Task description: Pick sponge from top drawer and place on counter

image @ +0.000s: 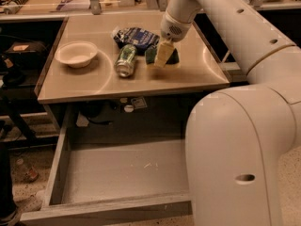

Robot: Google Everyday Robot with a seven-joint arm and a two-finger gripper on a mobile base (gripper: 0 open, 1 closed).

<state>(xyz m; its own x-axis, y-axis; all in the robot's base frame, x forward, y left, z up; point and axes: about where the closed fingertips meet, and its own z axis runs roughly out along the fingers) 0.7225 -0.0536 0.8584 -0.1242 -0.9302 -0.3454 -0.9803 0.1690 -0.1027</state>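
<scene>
The gripper (162, 58) sits right on top of the sponge (173, 56), which hangs over the worktop (94, 84) just beside the can (126, 60), long axis across the view, and the gripper clasps it.

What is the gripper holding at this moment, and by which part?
The sponge, by its middle. The gripper sits at the middle of the sponge over the counter, and grips it there.
</scene>
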